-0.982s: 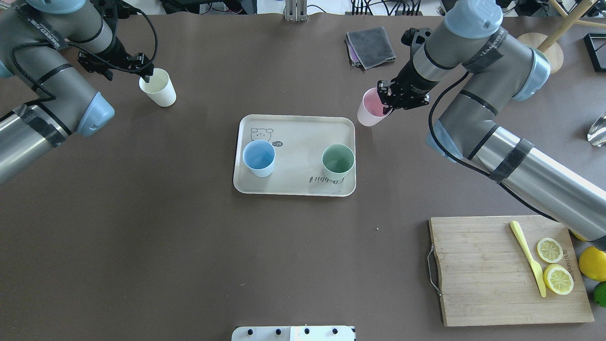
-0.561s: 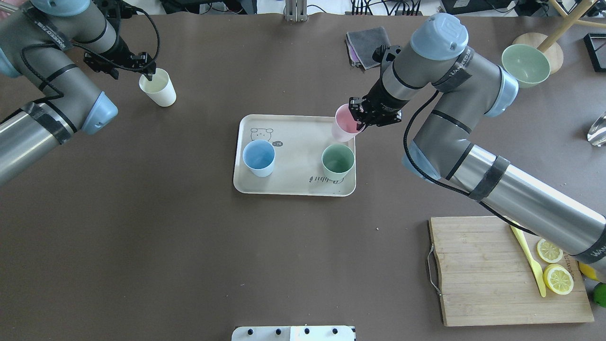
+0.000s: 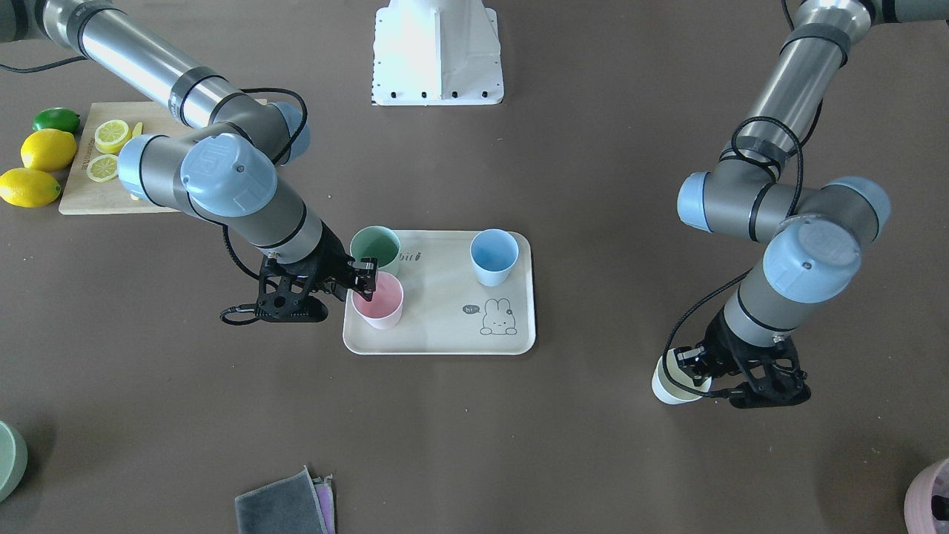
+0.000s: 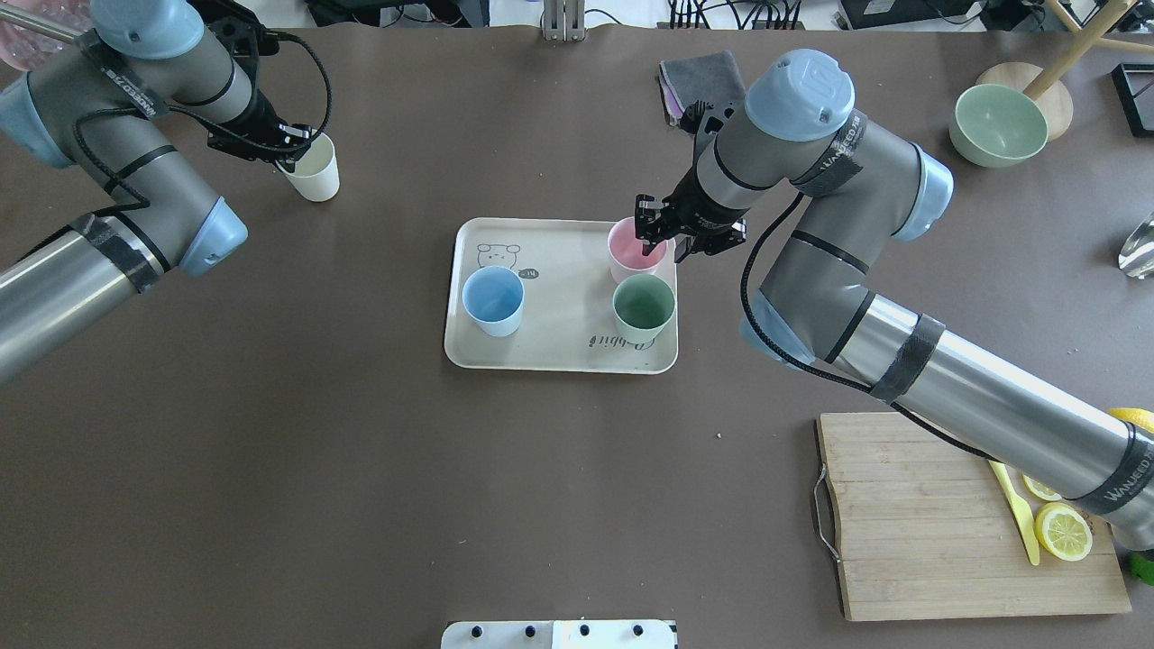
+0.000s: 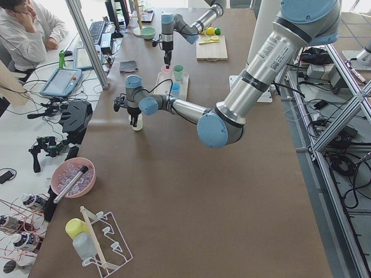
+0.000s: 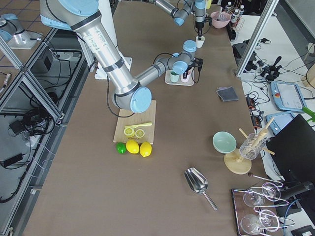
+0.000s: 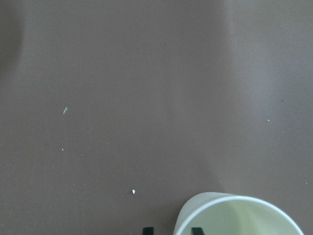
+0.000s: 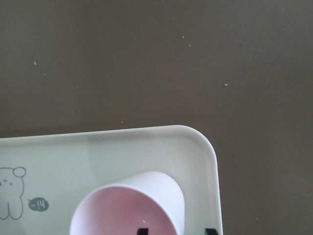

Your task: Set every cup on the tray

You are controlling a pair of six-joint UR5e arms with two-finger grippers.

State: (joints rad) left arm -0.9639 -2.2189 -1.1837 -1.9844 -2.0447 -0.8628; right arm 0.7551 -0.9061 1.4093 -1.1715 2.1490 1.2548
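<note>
Pink cup: the pink cup [image 4: 629,257] is in the far right corner of the tray [image 4: 559,362], just beside the green cup [image 4: 644,306]. I cannot tell if its bottom is all the way down.
Right gripper: the right gripper [image 4: 664,243] has one finger inside the pink cup and one outside its rim. It is opening to let go.
Cream cup: the cream cup [image 4: 315,173] is out on the table [image 4: 361,496], well apart from the tray.
Left gripper: the left gripper [image 4: 290,159] is closing on the cream cup's rim, one finger in and one out.
Blue cup: the blue cup [image 4: 492,302] stands on the tray's left side, by the bunny drawing [image 4: 499,255].
How they handle: the cups look light, stiff and smooth, so they could tip or slip. I think the rim is the best spot to hold.
Edges: the pink cup is close to the tray's raised rim and to the green cup. A bump could knock either cup over.
Open room: the middle of the tray is bare. That looks like the easy spot for the cream cup, coming in from the left.
</note>
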